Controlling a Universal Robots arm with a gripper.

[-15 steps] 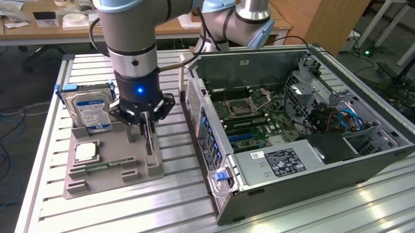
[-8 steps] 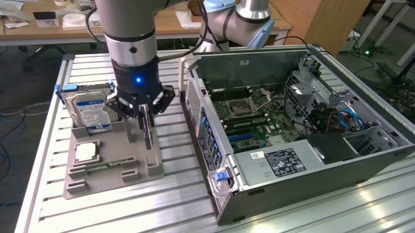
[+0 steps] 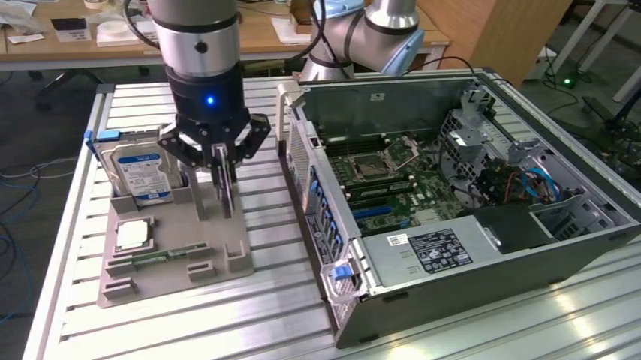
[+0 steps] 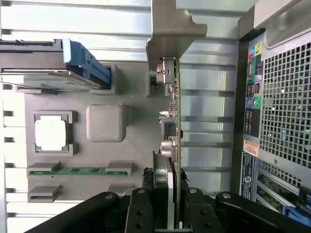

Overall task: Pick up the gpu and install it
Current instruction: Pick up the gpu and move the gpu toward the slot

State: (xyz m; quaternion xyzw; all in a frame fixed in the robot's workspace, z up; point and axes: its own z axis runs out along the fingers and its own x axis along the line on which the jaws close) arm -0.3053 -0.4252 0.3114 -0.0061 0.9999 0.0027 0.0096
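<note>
Gripper is seen pointed straight down over the tray. Jaws are pressed onto the gpu, one finger on each flat face, so the card is pinched.

The gpu is held edge-on and upright, hanging directly below the fingers. Its lower edge is seen at tray level; whether it is lifted clear of its slot cannot be told. In the wrist view the green board edge with small parts is seen running away from the fingers. It ends at a metal bracket at the far end from the gripper.

The hard drive is stood upright in the tray, just beside the gripper toward the exterior view's left, apart from the fingers.

The cpu is laid flat in its pocket, near the gripper, lower in the exterior view. The memory stick is stood on its long edge in the tray's slotted holders, just beside the cpu, toward the exterior view's front.

The pc case is laid open on its side, beside the gripper toward the exterior view's right, with the motherboard exposed.

Tray and case are both rested on the slatted table.
</note>
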